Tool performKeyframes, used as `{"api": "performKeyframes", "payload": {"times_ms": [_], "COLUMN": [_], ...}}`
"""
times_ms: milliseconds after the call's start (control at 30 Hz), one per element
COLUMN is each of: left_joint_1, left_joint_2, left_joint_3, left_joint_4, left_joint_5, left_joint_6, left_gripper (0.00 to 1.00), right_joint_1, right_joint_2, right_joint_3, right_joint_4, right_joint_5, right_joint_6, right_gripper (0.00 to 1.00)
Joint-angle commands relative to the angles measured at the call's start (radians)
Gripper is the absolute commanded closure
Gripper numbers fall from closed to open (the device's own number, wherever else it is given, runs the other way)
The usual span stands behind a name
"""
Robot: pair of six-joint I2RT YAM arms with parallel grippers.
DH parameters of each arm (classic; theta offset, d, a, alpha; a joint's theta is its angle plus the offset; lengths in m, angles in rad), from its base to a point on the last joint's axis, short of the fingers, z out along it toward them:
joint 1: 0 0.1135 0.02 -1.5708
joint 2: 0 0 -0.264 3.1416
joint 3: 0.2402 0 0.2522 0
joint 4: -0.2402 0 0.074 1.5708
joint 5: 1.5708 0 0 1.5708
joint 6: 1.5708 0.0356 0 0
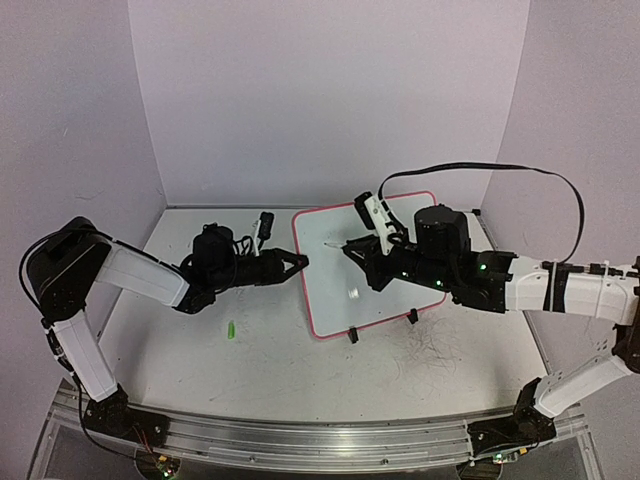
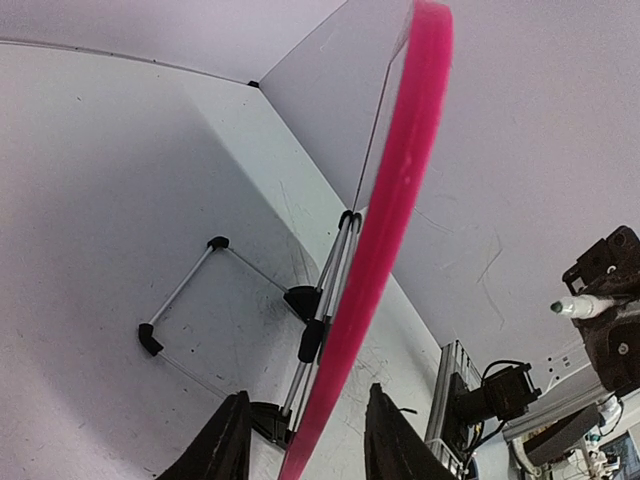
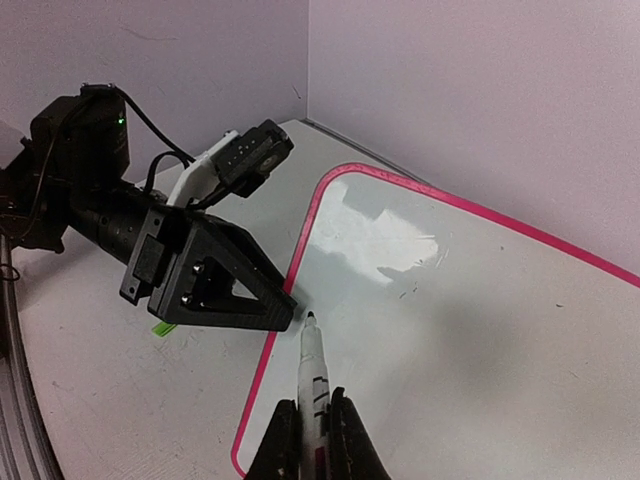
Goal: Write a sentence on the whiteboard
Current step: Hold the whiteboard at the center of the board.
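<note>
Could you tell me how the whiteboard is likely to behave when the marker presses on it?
The whiteboard looks thin, perched on small clip feet, so it would probably slide or rock. The left gripper pinching its pink rim likely steadies it. Its glossy face seems slippery.

The whiteboard (image 1: 385, 262) stands in the middle of the top view, tilted on the table (image 1: 200, 370). At the board's left edge is the left gripper (image 1: 298, 263), and its fingers sit on both sides of the rim. The right gripper (image 1: 352, 250) is over the board's upper left part and holds a marker (image 3: 312, 375), whose tip is near the left rim. A small cap (image 1: 232, 329) lies on the table at lower left of the board.
</note>
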Motion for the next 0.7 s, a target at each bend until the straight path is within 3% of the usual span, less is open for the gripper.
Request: {"api": "performKeyframes", "payload": {"times_ms": [0,667], "left_joint_1": [0.012,0.016], "left_joint_2": [0.008,0.048], "left_joint_3": [0.037,0.053], "left_joint_4": [0.06,0.085], "left_joint_5": [0.039,0.058], "left_joint_6": [0.023,0.049], "left_gripper": [0.64,0.81], "right_joint_1": [0.005,0.004], "right_joint_2": [-0.013,0.018], "right_joint_3": [0.017,0.061], "right_joint_4": [0.085,0.127], "right_joint_5": [-0.007,0.109], "right_joint_6": [-0.009,0.019], "right_gripper": [1.0,1.0]}}
